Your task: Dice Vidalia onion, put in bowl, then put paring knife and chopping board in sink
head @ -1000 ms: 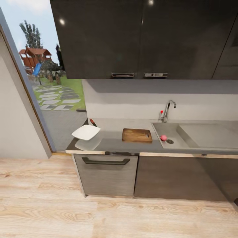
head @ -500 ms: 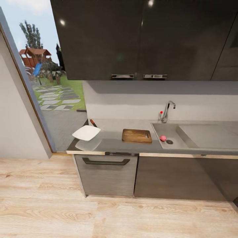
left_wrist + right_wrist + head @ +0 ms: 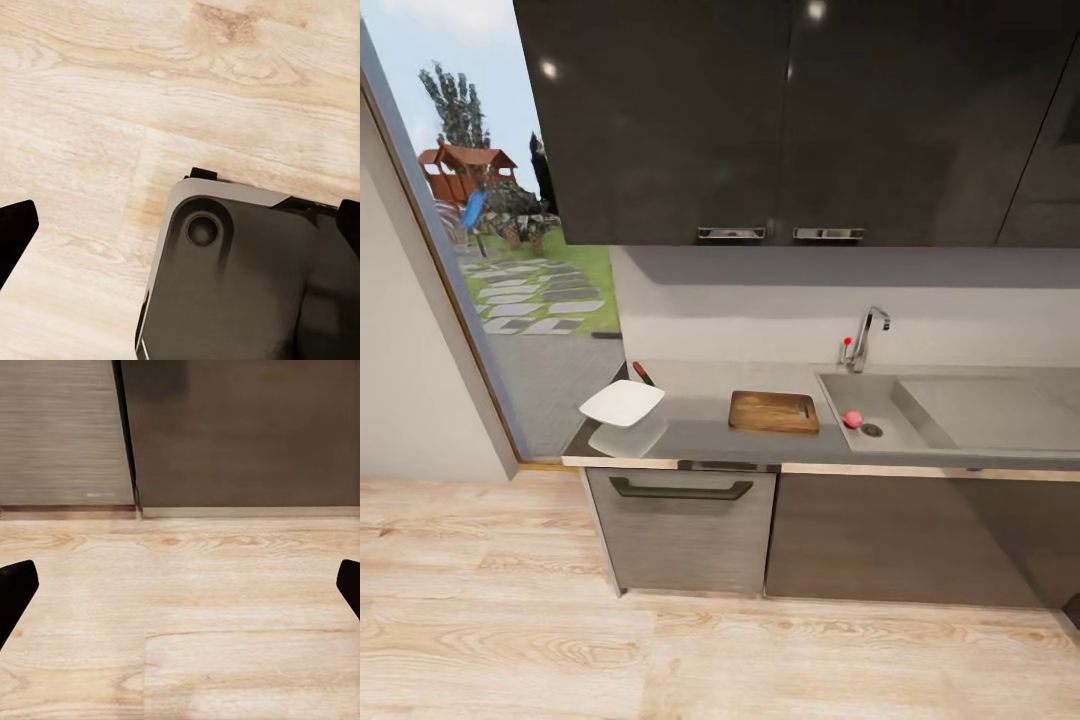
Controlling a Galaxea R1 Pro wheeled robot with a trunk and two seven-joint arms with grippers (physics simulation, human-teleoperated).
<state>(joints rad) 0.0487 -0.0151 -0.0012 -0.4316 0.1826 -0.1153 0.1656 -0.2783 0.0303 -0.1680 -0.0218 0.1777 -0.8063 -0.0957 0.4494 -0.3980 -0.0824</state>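
Countertop [image 3: 700, 432] with bowl [image 3: 622, 402], chopping board [image 3: 773, 411], onion [image 3: 852, 419] in sink [image 3: 865, 395], left pincer [image 3: 180, 225] and right pincer [image 3: 180, 585] both wide.

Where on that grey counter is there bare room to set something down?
Between the bowl and chopping board, and behind the board toward the backsplash. The drainboard also lies bare. It is crowded at the counter's left end, where the paring knife lies behind the bowl.

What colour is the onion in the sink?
Pinkish red; the onion shows best in the head view.
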